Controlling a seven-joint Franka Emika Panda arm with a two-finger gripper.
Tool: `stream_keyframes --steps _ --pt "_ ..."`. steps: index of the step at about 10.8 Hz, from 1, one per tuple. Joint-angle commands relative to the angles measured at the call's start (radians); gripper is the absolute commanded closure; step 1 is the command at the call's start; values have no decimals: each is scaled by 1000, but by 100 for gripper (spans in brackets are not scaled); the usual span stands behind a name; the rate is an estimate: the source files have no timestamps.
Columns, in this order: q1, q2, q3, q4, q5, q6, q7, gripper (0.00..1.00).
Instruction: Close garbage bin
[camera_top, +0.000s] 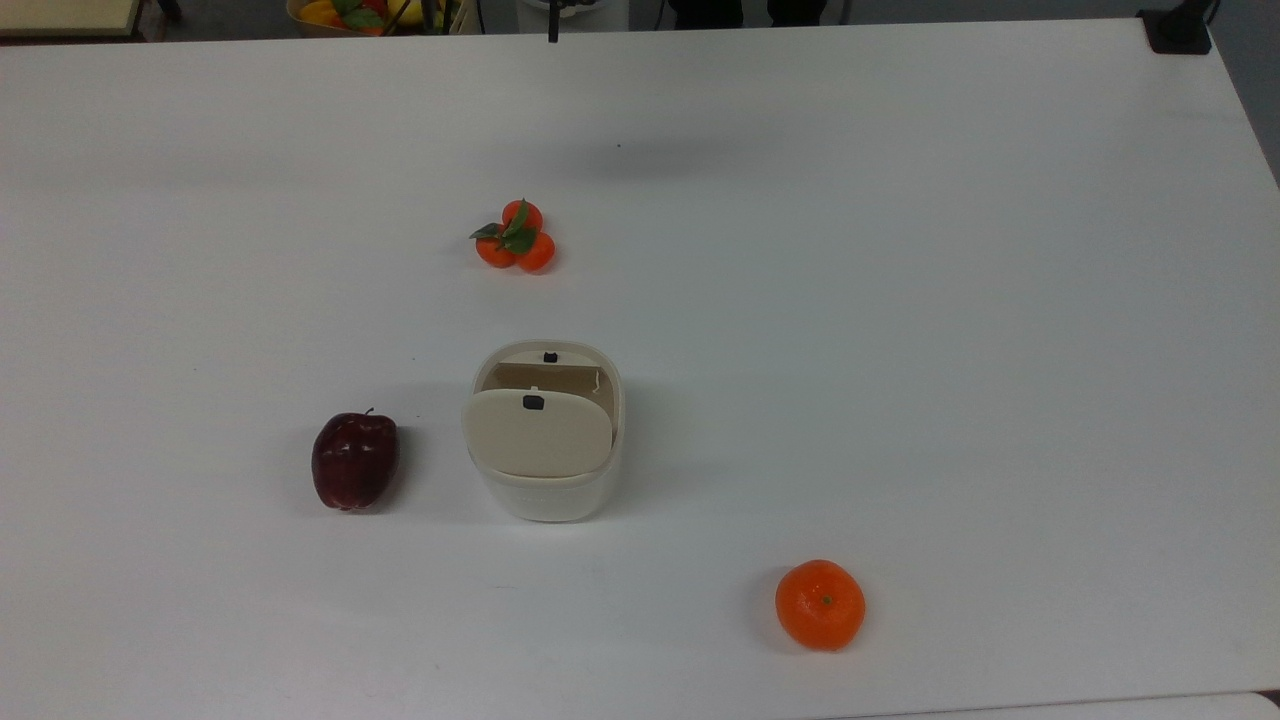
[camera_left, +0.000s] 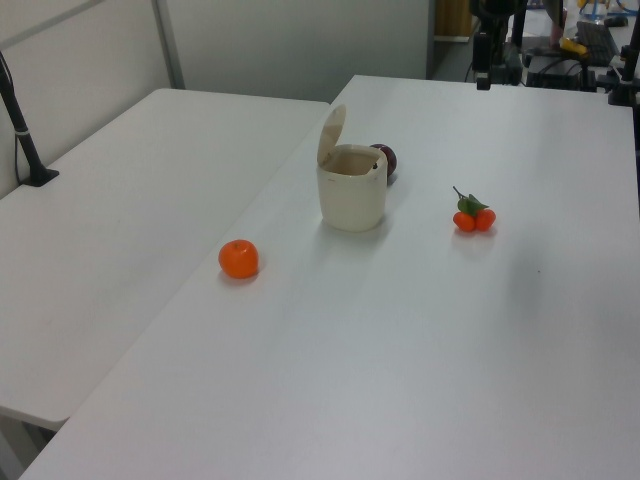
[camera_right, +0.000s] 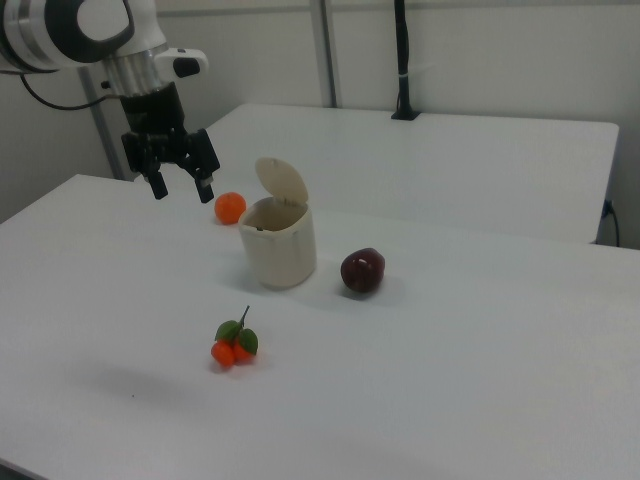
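The garbage bin (camera_top: 545, 440) stands upright near the middle of the white table (camera_top: 900, 300), a cream tub with rounded corners. Its beige lid (camera_top: 538, 432) is swung up on its hinge and stands nearly vertical over the rim, so the mouth of the tub is open; a small black tab (camera_top: 533, 402) sits on the lid, and a second dark tab shows at the far rim in the top view. In the top view, taking the bin as the centre of the dial, a dark red apple (camera_top: 355, 460) lies at about nine o'clock, near but not touching; a cluster of three small orange fruits with green leaves (camera_top: 517, 238) lies at twelve o'clock, well apart; and a single orange (camera_top: 820, 604) lies at about four o'clock, well apart. In the right view the gripper (camera_right: 180, 186) hangs in the air above the table, off toward ten o'clock from the bin and well clear of it, pointing downward. Its two black fingers (camera_right: 157, 181) are spread apart with nothing between them. In the left view the lid leans up at the bin's eleven o'clock side and the apple peeks out behind the tub at about one o'clock.
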Motion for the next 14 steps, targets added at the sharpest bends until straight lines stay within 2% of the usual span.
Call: stream_keyframes --steps 1,12,13,14 --pt "-1 -23 -11 -20 8 8 -12 0" --pt "0 -23 -9 -18 10 22 -15 0" --pt "-1 -22 -11 -18 10 26 -17 1" --pt "-1 -20 -11 -18 10 26 -23 11"
